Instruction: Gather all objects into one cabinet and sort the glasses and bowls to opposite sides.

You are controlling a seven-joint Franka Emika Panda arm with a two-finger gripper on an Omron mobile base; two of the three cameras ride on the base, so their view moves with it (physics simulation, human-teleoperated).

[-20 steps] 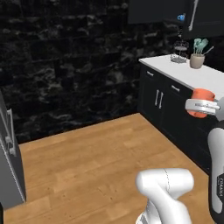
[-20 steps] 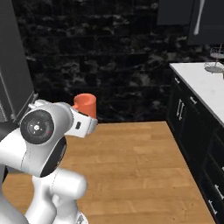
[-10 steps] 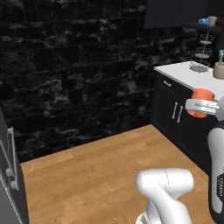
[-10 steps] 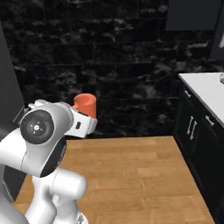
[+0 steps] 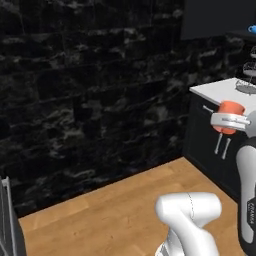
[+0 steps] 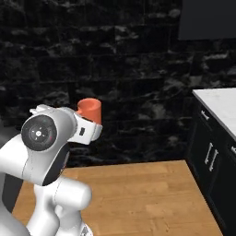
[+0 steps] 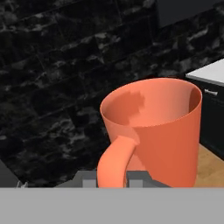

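The orange mug (image 7: pixel 153 127) stands upright in my gripper (image 7: pixel 112 180), which is shut on it; its handle points toward the camera between the fingertips. From the left base camera the mug (image 5: pixel 229 116) hangs in the gripper (image 5: pixel 231 122) in front of the black drawer units. In the right base view the mug (image 6: pixel 90 109) sits just past the arm's wrist. A bright blue cup (image 5: pixel 252 28) shows at the right edge beside the black wall cabinet (image 5: pixel 215 17), which also shows in the right base view (image 6: pixel 207 18). The bowl is out of view.
A white counter (image 5: pixel 220 90) on black drawer units (image 5: pixel 207 145) runs along the right, with a wire basket stand (image 5: pixel 247 80) on it. The same counter (image 6: pixel 221 103) appears in the right base view. A black stone wall (image 5: pixel 95 90) lies ahead, above wooden floor (image 6: pixel 138 193).
The whole picture has slid right in both base views, so the camera has moved with the base. The mug stays in the shut gripper, unchanged relative to the arm.
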